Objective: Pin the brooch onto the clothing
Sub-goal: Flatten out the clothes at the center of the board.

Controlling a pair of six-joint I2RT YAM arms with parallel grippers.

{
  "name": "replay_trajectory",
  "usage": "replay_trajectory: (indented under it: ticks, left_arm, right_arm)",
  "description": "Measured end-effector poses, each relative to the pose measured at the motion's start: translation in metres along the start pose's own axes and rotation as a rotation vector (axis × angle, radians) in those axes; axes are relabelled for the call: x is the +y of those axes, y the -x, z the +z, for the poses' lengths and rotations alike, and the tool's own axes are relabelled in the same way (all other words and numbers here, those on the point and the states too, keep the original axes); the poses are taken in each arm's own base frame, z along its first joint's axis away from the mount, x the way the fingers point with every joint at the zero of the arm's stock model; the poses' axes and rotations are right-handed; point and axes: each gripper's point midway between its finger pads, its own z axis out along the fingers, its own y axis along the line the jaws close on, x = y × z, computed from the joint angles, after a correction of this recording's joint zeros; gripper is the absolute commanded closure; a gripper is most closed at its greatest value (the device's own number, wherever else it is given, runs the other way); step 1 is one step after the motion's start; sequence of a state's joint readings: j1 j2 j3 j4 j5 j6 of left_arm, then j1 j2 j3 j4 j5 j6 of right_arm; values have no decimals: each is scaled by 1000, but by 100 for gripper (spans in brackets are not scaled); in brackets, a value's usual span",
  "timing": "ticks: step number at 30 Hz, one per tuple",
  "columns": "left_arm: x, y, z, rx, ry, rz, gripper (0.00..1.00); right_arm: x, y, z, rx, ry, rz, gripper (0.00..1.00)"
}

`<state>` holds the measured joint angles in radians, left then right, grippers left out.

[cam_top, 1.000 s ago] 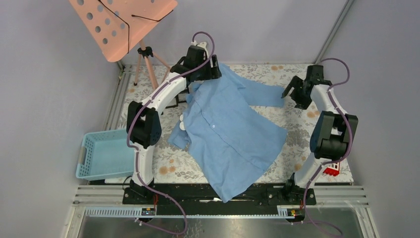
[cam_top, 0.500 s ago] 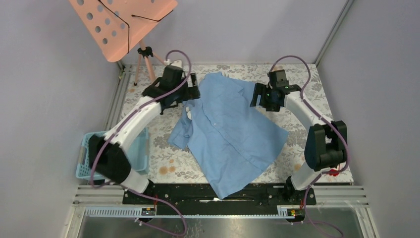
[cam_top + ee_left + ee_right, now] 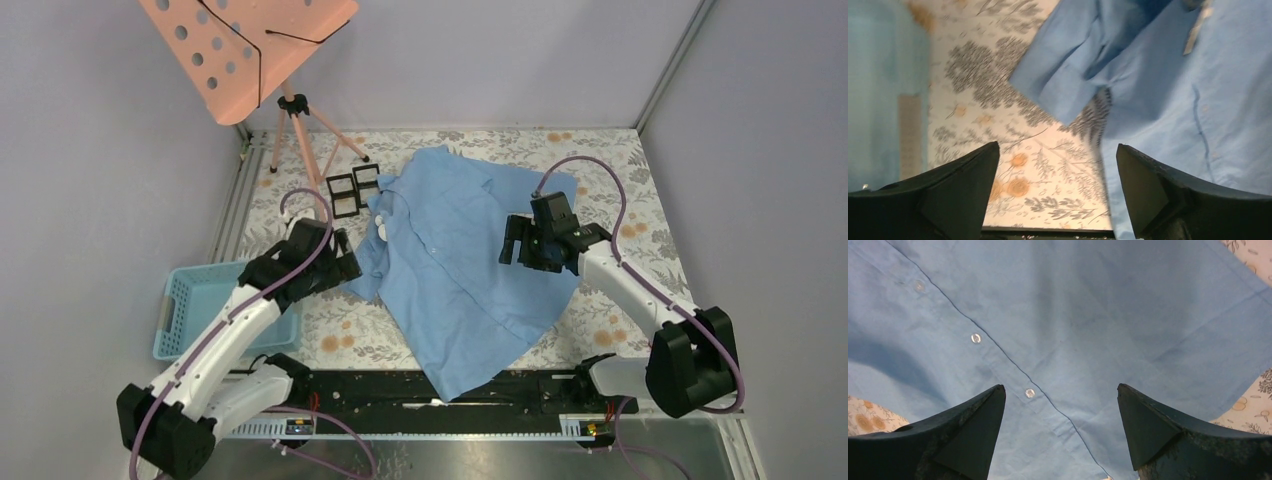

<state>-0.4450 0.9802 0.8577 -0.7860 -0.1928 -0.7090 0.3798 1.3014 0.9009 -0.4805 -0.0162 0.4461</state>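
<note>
Shows the clothing (image 3: 460, 290), a light blue button-up shirt, spread flat across the middle of the table (image 3: 350, 340), collar toward the far edge, hem reaching the near edge, button placket running diagonally from far left to near right; shows one sleeve end folded at the shirt's left side, lying on the flowered cloth; places the left gripper (image 3: 1056, 150) just off that side of the shirt, toward the table's left edge, low over bare flowered cloth, jaws spread wide with nothing between them; places the right gripper (image 3: 1060, 390) over the shirt's right half, jaws likewise wide apart and holding nothing, with small buttons (image 3: 976, 338) of the placket visible beyond its fingers; cannot tell whether those fingertips touch the fabric; sets a light blue basket (image 3: 200, 310) at the left edge, partly under the left arm; sets two small black frames (image 3: 352, 190) toward the far-left corner, just beside the collar; sets a pink perforated music stand (image 3: 250, 40) on a tripod at the far-left corner; notes a small white item (image 3: 383, 228) at the collar, too small to identify
</note>
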Motion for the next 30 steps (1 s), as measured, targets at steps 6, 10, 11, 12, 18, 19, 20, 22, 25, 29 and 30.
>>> replay_trajectory:
  ticks: [6, 10, 11, 12, 18, 19, 20, 22, 25, 29, 30]
  left_arm:
    - [31, -35, 9, 60, 87, -38, 24]
    - [38, -51, 26, 122, 134, -25, 26]
    - [37, -51, 30, 125, 133, -25, 26]
    - [35, -51, 34, 124, 129, -26, 26]
    - [25, -48, 62, 142, 141, -13, 25]
    - [25, -49, 66, 149, 146, -8, 26]
    - [24, -50, 70, 152, 149, -7, 26]
    - [23, -51, 77, 158, 152, -6, 29]
    - [19, -52, 87, 166, 148, -7, 35]
    - [18, -56, 100, 182, 157, -4, 41]
    - [18, -57, 102, 185, 159, -4, 42]
  right_arm:
    - [-2, -6, -6, -15, 8, 22, 10]
    - [1, -1, -18, -67, 37, 23, 10]
    - [1, -1, -20, -77, 42, 23, 11]
    - [1, -1, -22, -84, 46, 24, 10]
    - [-4, -9, -28, -97, 54, 25, 10]
    - [-4, -10, -29, -100, 55, 25, 10]
    - [-4, -10, -30, -102, 56, 25, 10]
    - [-4, -11, -32, -108, 59, 25, 10]
    - [-6, -11, -34, -113, 58, 25, 10]
    - [-7, -13, -34, -108, 52, 24, 10]
    - [-7, -14, -33, -107, 52, 24, 10]
